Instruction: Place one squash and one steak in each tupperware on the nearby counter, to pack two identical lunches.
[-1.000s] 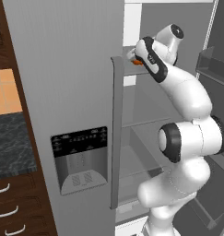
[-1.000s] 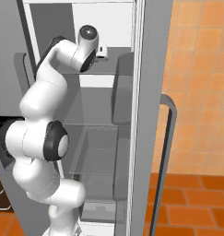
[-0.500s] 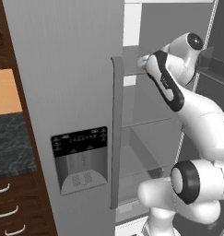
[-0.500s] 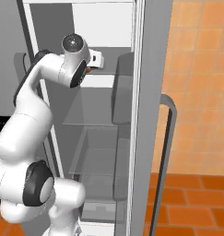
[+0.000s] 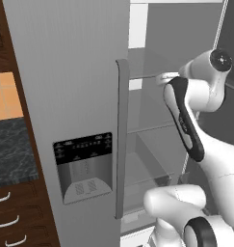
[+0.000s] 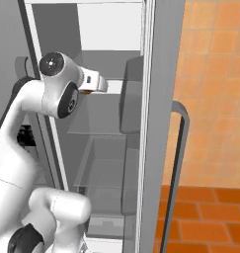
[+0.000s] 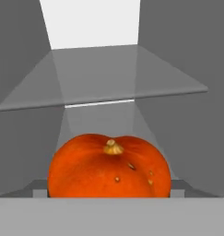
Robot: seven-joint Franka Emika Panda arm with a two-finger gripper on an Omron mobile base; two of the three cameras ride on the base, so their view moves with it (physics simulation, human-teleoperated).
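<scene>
Drawing back out of the open fridge (image 6: 158, 123) with the squash, level with an upper glass shelf (image 7: 104, 87); gripper (image 6: 94, 83) spread wide around an orange squash (image 7: 109, 167), fingertips hidden behind it. Squash close before the hand camera, stem up, below the shelf's front edge; counter (image 5: 12, 149) seen left of the fridge door.

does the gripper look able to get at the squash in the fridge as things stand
Yes, it already has it. In the hand view the squash is dead ahead at a fridge shelf level, its lower part hidden by a grey bar in the foreground. The gripper is drawing back out of the open fridge, jaws wide.
</scene>
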